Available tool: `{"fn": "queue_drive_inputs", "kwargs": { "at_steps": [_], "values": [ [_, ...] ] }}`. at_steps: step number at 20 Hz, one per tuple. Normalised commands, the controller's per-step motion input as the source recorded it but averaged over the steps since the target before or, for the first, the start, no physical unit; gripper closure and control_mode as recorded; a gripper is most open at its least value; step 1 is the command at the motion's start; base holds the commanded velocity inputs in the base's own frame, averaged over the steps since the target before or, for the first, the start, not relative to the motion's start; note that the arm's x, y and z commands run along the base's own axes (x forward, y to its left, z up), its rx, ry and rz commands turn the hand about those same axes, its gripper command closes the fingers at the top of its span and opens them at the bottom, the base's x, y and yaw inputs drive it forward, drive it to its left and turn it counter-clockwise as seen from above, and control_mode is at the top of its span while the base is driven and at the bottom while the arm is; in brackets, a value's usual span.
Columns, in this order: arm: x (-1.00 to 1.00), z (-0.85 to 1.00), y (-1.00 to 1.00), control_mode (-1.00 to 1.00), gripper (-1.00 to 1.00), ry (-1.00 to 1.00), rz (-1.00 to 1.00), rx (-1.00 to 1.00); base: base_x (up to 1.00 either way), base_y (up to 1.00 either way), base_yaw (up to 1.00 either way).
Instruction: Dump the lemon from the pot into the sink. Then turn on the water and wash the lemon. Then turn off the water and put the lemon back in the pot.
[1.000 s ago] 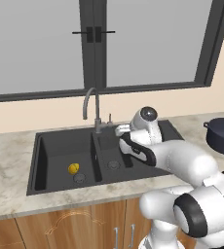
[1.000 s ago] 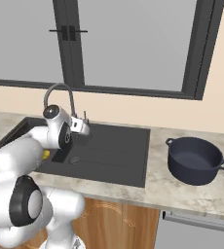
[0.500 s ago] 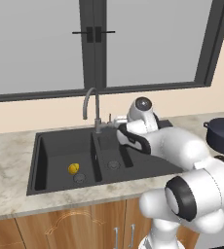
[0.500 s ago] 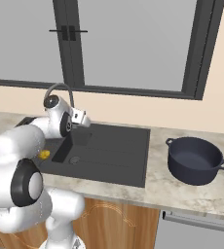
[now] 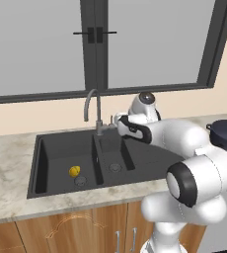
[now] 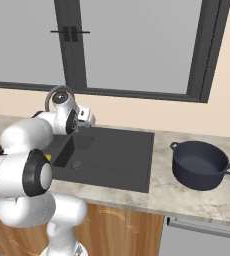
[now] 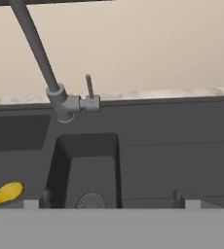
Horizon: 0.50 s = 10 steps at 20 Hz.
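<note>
left base view: the lemon (image 5: 74, 171) lies in the sink (image 5: 51, 148)'s larger bowl; the gripper (image 5: 116, 120) has swung in just right of the faucet (image 5: 92, 106). right base view: the pot (image 6: 201, 165) stands empty on the counter. hand view: jaws spread wide, the lever (image 7: 89, 87) upright, ahead and slightly left.

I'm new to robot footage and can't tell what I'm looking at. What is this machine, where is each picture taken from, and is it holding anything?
It is a white robot arm in a rendered kitchen. Two cameras sit behind it, left and right; the third rides on its hand. The gripper is open and holds nothing, pointed toward the faucet and its small lever. The lemon lies in the larger basin of the black sink. No water is seen running. The dark blue pot stands on the counter to the sink's right.
</note>
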Motion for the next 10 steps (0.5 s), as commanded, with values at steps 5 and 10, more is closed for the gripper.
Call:
{"fn": "queue_drive_inputs", "kwargs": {
  "at_steps": [5,10],
  "values": [
    [0.21,0.0,0.35,-1.0,-1.0,-0.07,0.0,0.0,0.0,0.0,0.0],
    [0.41,0.0,0.14,-1.0,-1.0,-0.1,0.0,0.0,0.0,0.0,0.0]
  ]
}}
